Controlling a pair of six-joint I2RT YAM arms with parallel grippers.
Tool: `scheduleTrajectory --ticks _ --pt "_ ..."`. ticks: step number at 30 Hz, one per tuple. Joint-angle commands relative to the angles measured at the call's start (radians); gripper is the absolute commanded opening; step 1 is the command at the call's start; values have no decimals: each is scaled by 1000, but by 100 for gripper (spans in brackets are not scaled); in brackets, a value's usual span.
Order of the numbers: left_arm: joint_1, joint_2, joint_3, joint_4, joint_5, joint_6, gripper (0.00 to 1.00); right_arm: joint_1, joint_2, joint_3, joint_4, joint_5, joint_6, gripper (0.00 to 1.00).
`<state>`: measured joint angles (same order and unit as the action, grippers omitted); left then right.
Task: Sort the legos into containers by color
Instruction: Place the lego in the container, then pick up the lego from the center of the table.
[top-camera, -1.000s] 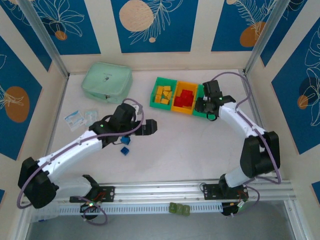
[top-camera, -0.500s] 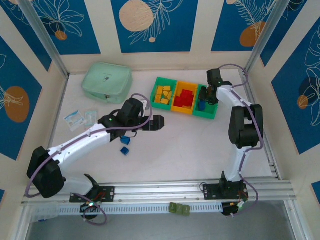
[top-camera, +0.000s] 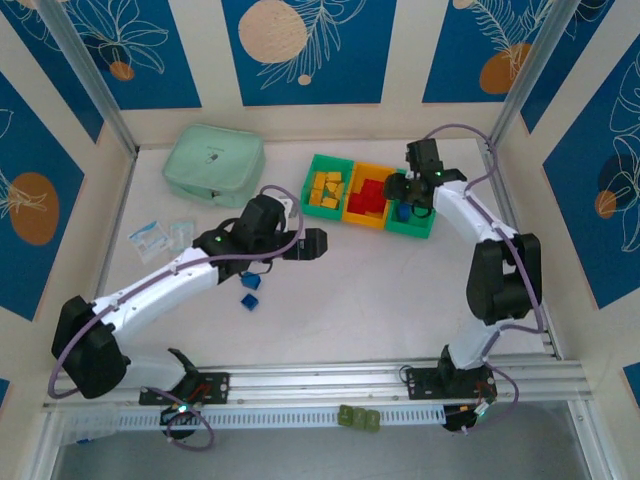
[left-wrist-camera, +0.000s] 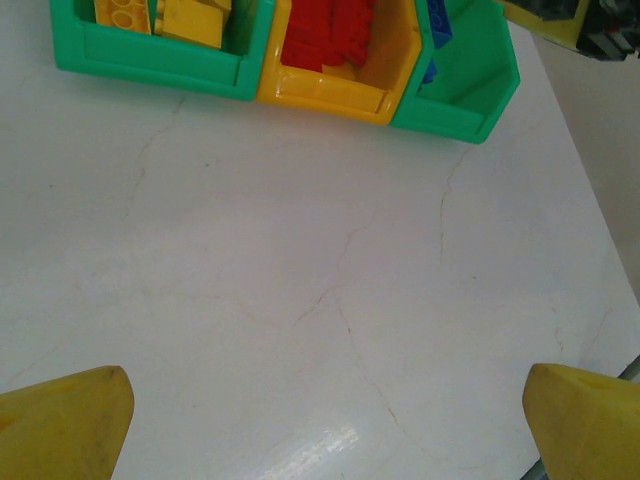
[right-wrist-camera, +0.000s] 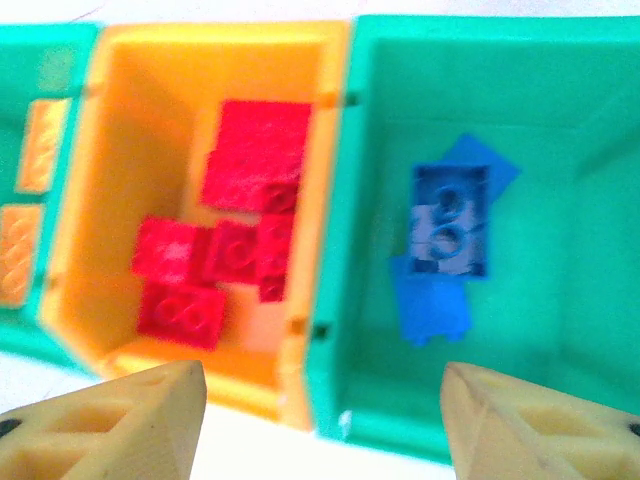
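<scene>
Sorting looked mostly done. The right gripper (right-wrist-camera: 320, 390) hung over the right green bin (right-wrist-camera: 560, 120), jaws apart with nothing between them. The blue bricks (right-wrist-camera: 450, 220) lay in that bin, below and a bit right of the gap. Off to the left of those jaws, the orange bin (right-wrist-camera: 140, 110) held the red bricks (right-wrist-camera: 240, 240).

The left gripper (left-wrist-camera: 325, 410) was spread wide and empty over bare table (left-wrist-camera: 300, 280). All three bins sat well ahead of it, with the yellow bricks (left-wrist-camera: 170, 15) in the left green bin (left-wrist-camera: 150, 60).

What I reckon was left: a couple of loose blue bricks (top-camera: 248, 300) on the table, behind the left jaws by that arm. They'd need to join the other blues. I couldn't spot any other strays.
</scene>
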<state>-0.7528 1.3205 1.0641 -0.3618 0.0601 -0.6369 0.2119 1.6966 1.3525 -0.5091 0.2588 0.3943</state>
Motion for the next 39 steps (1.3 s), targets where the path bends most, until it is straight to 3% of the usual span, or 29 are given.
scheduleTrajectory --ticks 1,11,21,27,39 --pt "12 -47 -19 -45 -39 28 99 77 -57 -59 -12 -6 14 66" --pt "29 -163 -97 -133 -111 0 99 349 -112 -151 40 -30 34 71" --pt "47 -347 -151 -286 -239 -39 99 554 82 -53 124 -96 8 77" --pt "52 -436 -166 -387 -305 -56 99 607 240 94 119 -113 -10 79" --pt "66 -584 -211 -495 -412 -104 99 653 533 462 -53 -64 182 82"
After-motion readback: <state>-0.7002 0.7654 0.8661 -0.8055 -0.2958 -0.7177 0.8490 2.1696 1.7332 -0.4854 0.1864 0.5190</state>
